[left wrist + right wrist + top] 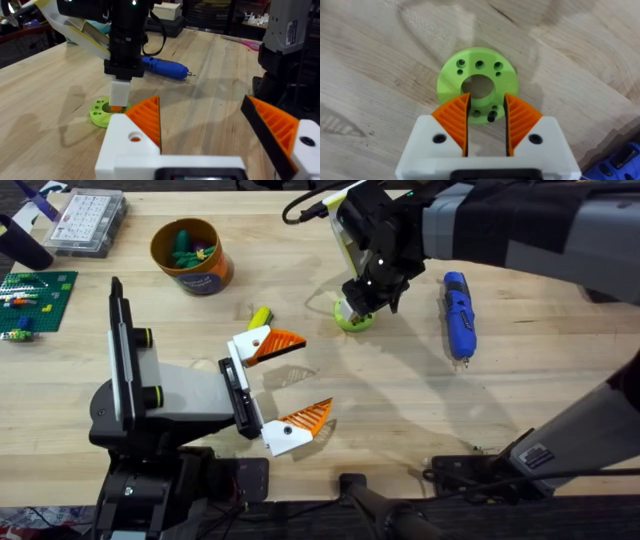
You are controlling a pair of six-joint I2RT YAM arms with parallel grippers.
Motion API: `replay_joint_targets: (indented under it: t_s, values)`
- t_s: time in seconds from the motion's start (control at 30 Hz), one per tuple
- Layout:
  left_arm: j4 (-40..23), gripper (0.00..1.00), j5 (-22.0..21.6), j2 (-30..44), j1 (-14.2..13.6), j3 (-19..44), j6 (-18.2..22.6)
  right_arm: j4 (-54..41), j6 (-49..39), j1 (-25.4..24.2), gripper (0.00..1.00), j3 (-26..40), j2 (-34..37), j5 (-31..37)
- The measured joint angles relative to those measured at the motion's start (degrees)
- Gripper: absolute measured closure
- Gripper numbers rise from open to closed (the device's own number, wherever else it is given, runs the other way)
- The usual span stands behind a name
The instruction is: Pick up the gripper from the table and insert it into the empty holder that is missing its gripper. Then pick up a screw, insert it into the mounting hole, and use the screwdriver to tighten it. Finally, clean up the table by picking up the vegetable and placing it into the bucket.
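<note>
Right fingers (487, 122) narrowly parted over lime ring (478, 82), left fingers (289, 383) spread wide, blue pen-shaped screwdriver (459, 314) nearby

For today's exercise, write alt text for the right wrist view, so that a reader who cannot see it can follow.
The right gripper, white with orange ribbed pads, hangs just above a lime green ring with small holes, jaws a narrow gap apart over the ring's near rim. The ring lies flat on the wooden table; a blue object shows at one corner.
</note>
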Motion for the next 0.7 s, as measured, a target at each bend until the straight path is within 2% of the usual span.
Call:
replay_joint_targets:
  t_s: [0.43, 0.7]
  values:
    - [0.0, 0.015, 0.0, 0.0, 0.0, 0.0, 0.0, -0.5, 0.0, 0.0, 0.632, 0.1, 0.0, 0.0]
    - [0.0, 0.015, 0.0, 0.0, 0.0, 0.0, 0.0, -7.1, 0.0, 0.0, 0.632, 2.9, -0.1, 0.0]
